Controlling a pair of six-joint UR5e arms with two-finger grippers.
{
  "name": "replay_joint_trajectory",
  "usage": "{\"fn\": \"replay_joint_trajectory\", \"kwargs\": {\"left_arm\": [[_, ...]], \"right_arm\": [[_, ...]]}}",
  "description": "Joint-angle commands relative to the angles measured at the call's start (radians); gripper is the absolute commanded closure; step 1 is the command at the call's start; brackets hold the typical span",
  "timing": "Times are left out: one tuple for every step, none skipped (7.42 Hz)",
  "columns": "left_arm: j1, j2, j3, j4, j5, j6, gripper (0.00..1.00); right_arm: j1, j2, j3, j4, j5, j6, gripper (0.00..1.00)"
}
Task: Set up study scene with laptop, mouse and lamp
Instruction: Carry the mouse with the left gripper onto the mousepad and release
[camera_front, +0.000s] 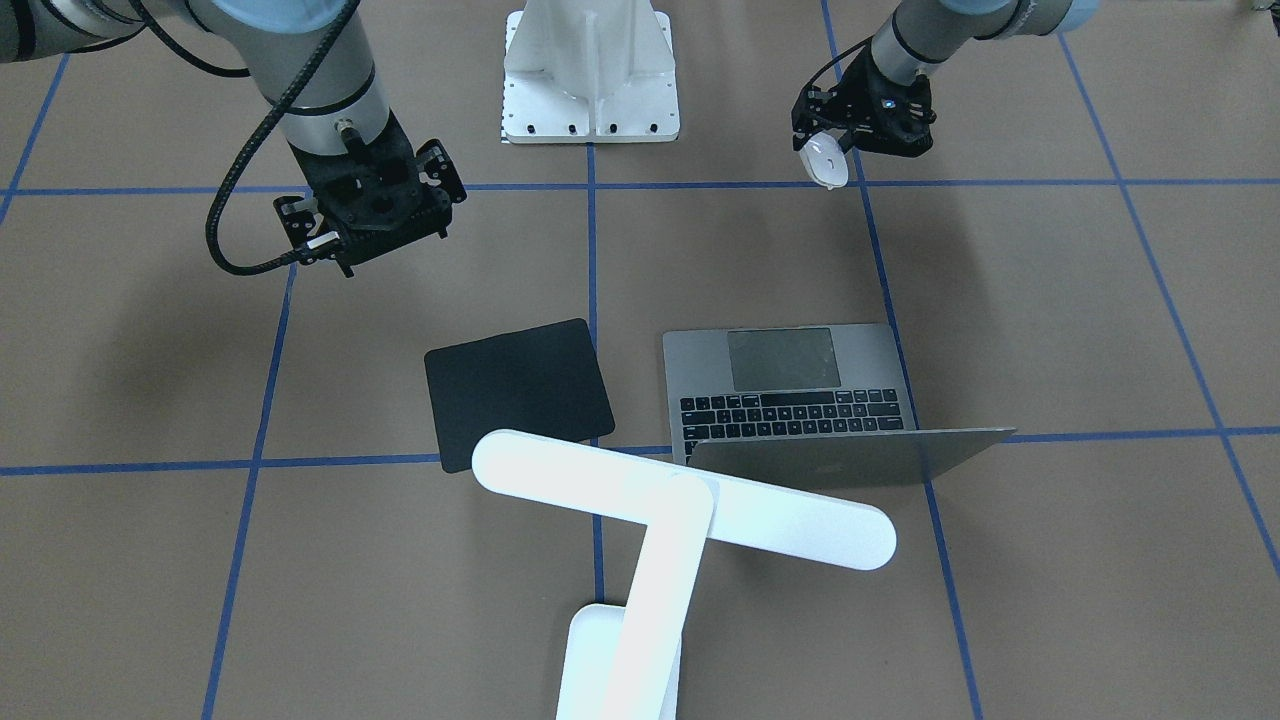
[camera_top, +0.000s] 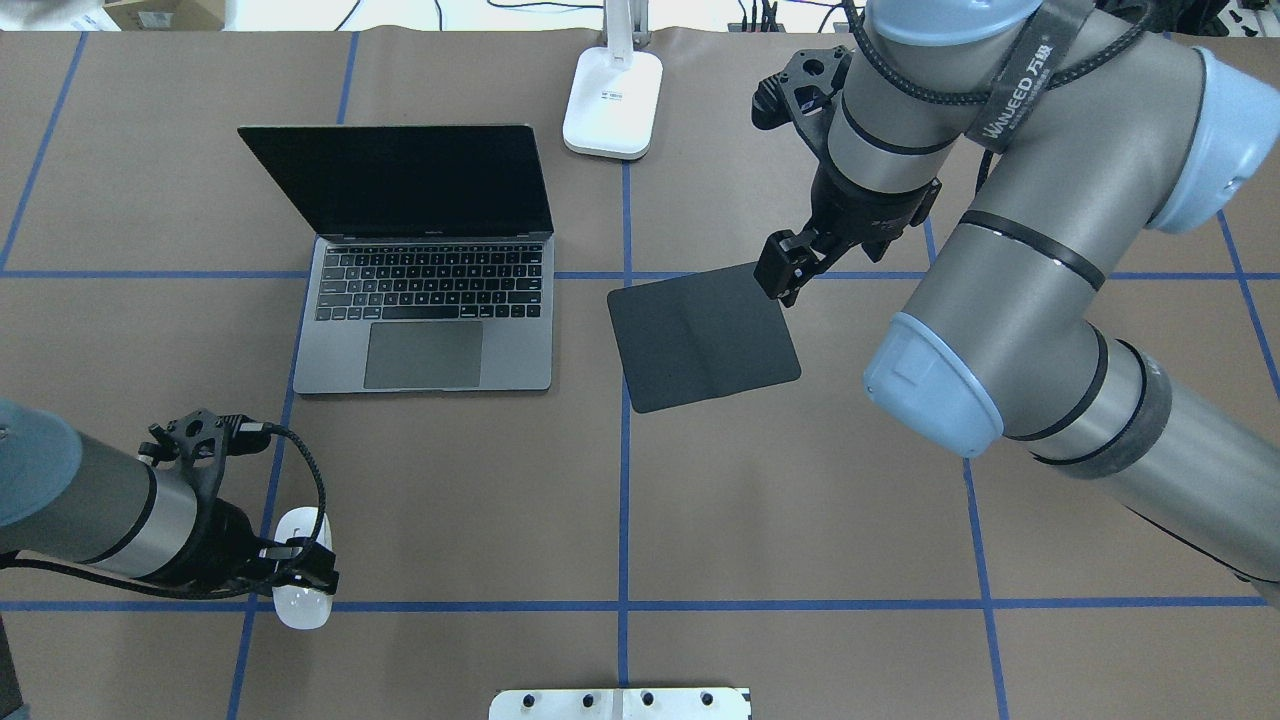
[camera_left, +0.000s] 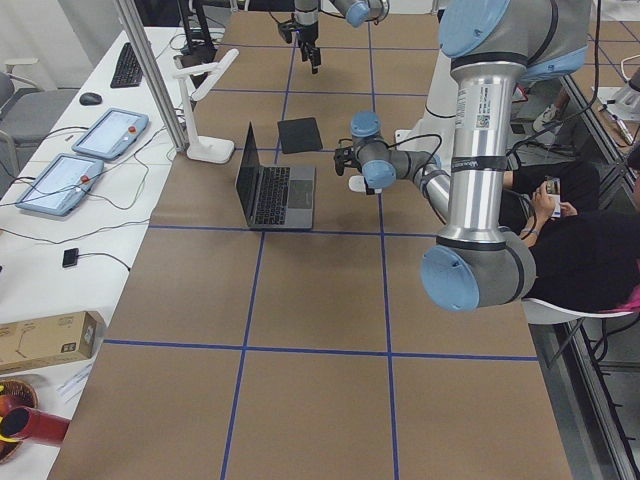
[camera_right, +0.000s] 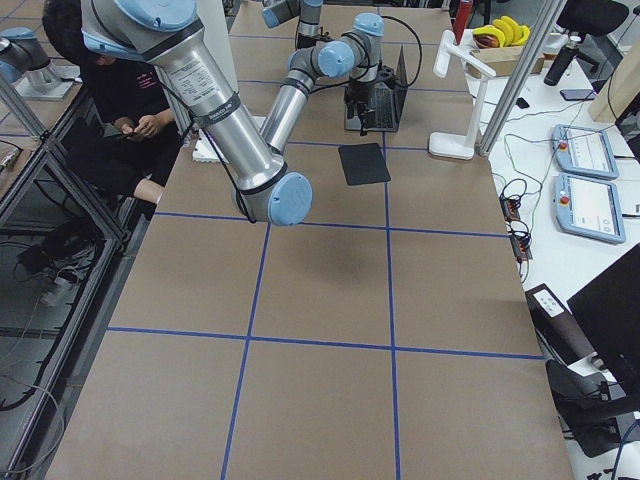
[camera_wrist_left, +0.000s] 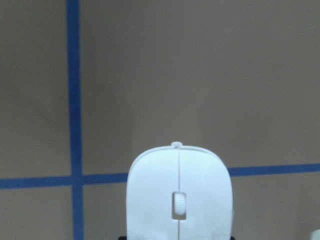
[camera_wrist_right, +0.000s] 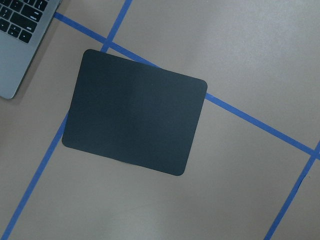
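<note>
Left gripper (camera_top: 300, 577): you are seeing it gripping the mouse (camera_top: 300, 608) near the table's robot-side edge.
Right gripper (camera_top: 781, 274): hanging mid-table; you see its jaws wide open.
Laptop (camera_top: 430, 300), lamp (camera_front: 680, 505): sitting toward the operators' edge.

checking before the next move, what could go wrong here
1. The left claw holds the glossy mouse with much of it sticking out; it might slip.
2. The right claw hangs over the black pad's edge, so the arms could clash.
3. The laptop sits close to the path from mouse to pad and could get bumped.
</note>
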Motion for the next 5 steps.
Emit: {"fn": "replay_joint_trajectory", "kwargs": {"left_arm": [[-0.072, -0.24, 0.068, 0.233, -0.023, 0.115, 0.39], [-0.089, -0.291, 0.096, 0.271, -0.023, 0.126, 0.39], [-0.095, -0.34, 0.14, 0.274, -0.023, 0.126, 0.39], [-0.097, -0.416, 0.212, 0.276, -0.023, 0.126, 0.39], [-0.106, -0.488, 0.282, 0.288, -0.022, 0.126, 0.39]], "right_arm": [[0.012, -0.013, 0.012, 0.001, 0.003, 0.002, 0.0], [0.015, -0.013, 0.012, 0.001, 0.003, 0.002, 0.0], [0.016, -0.014, 0.012, 0.001, 0.003, 0.002, 0.0], [0.019, -0.02, 0.013, 0.001, 0.005, 0.002, 0.0], [0.022, -0.022, 0.012, 0.001, 0.005, 0.002, 0.0]]}}
